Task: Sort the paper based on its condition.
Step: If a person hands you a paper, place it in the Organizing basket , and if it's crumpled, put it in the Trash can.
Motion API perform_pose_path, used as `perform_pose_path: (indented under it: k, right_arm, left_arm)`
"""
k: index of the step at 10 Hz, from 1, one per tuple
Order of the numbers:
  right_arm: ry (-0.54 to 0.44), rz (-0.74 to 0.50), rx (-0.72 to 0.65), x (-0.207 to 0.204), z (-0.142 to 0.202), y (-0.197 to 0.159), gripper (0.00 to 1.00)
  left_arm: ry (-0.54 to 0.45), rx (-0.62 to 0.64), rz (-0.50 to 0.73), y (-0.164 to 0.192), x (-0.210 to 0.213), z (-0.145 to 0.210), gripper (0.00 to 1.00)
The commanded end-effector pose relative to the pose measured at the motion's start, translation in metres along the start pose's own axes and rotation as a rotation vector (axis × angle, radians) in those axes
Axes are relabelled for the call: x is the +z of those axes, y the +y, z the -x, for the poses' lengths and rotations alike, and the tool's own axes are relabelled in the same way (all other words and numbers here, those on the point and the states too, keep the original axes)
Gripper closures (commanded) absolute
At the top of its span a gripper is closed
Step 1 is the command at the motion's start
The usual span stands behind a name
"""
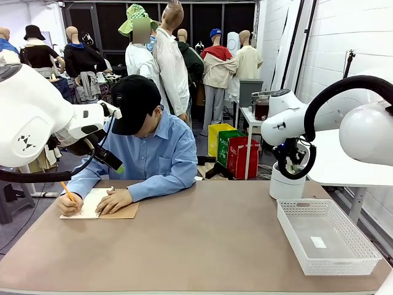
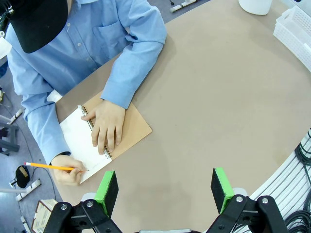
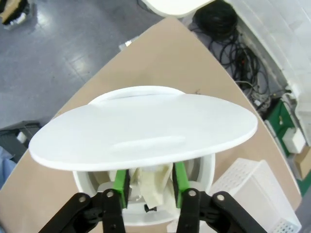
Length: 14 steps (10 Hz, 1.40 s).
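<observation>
Three bright boxes (image 1: 236,150) stand on the floor behind the person. They have words on them, but the letters are too small to read. The notebook (image 2: 80,138) page has no writing that can be made out.

The right arm (image 1: 288,123) bends down over a round white bin (image 1: 286,184) at about 3 o'clock on the surface (image 1: 202,239). The right pincer (image 3: 149,172) points down into the bin, under its tipped lid (image 3: 146,128). The paper (image 3: 146,191) is a crumpled lump sitting inside the bin's mouth, between the green pads (image 3: 120,187). The pads stand narrow, close on both sides of the lump. I cannot tell if they squeeze it.

A white basket (image 1: 307,204) sits at 4 o'clock, near the bin. A small white slip (image 1: 318,241) lies flat in it.

The left arm (image 1: 37,117) is up high at 9 o'clock. The left pincer (image 2: 164,187) hangs over the bare surface, stretched wide, with nothing in it.

The person leans over the notebook at 10 o'clock. One hand (image 2: 68,172) holds an orange pencil (image 2: 48,166) on the page. The other hand (image 2: 109,126) lies flat across the spiral.
</observation>
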State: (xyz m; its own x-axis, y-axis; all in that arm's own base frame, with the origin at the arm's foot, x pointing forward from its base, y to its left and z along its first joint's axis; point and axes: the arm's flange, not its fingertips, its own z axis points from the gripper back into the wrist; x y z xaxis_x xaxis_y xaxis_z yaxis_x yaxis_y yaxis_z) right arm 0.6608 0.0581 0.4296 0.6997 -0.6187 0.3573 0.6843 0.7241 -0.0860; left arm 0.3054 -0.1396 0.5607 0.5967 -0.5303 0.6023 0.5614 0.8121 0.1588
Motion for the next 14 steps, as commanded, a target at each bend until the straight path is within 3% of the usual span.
perform_pose_path:
  k: [1,2,8,14]
  right_arm:
    - [0.017,-0.004,-0.032,-0.002,-0.005,0.002,0.08]
    - [0.017,-0.007,-0.038,0.000,-0.006,0.000,0.00]
    - [0.055,-0.030,-0.062,0.020,-0.004,-0.006,0.00]
    - [0.021,-0.033,-0.040,0.013,-0.005,-0.005,0.00]
  left_arm:
    - [-0.001,0.002,0.001,0.000,0.000,0.000,0.00]
    - [-0.001,0.002,0.001,0.000,0.000,0.000,0.00]
    - [-0.001,0.002,0.001,0.000,0.000,0.000,0.00]
    - [-0.001,0.002,0.001,0.000,0.000,0.000,0.00]
